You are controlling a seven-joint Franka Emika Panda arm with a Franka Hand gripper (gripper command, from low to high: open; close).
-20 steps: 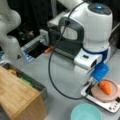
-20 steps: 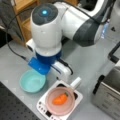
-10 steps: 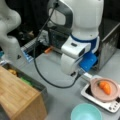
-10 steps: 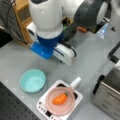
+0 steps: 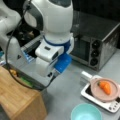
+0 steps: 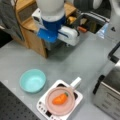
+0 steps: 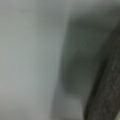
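Swinging off the pan side of the worktop (image 5: 67, 87), the arm (image 5: 52, 27) now stands much nearer the box (image 5: 17, 100) than half a second ago, while every item on the worktop lies where it did. In both front views the arm's white and blue wrist fills the middle, raised above the grey surface. An oven (image 5: 100, 47) stands at a front view's right, well apart from the arm. In a front view the box (image 6: 32, 27) sits just beside the wrist, at the view's top left. Near a front view's bottom lies a white base (image 6: 42, 106) carrying a pink pan (image 6: 50, 96), and a teal bowl (image 6: 32, 80) rests on the worktop beside it. An orange carrot (image 6: 59, 99) lies in the pan, touching nothing else, well apart from the arm. Only the white body of the tool (image 5: 45, 71) shows, hanging low over the worktop near the box; its fingers are hidden, so I cannot tell whether they are spread or closed, and nothing shows between them. The wrist view gives only bare grey worktop and a dark edge at its right. By my judgement the step in hand is a free carry of the arm across the worktop, with no grasp under way; any move downward from this spot calls for care to keep the wrist off the box's edge.
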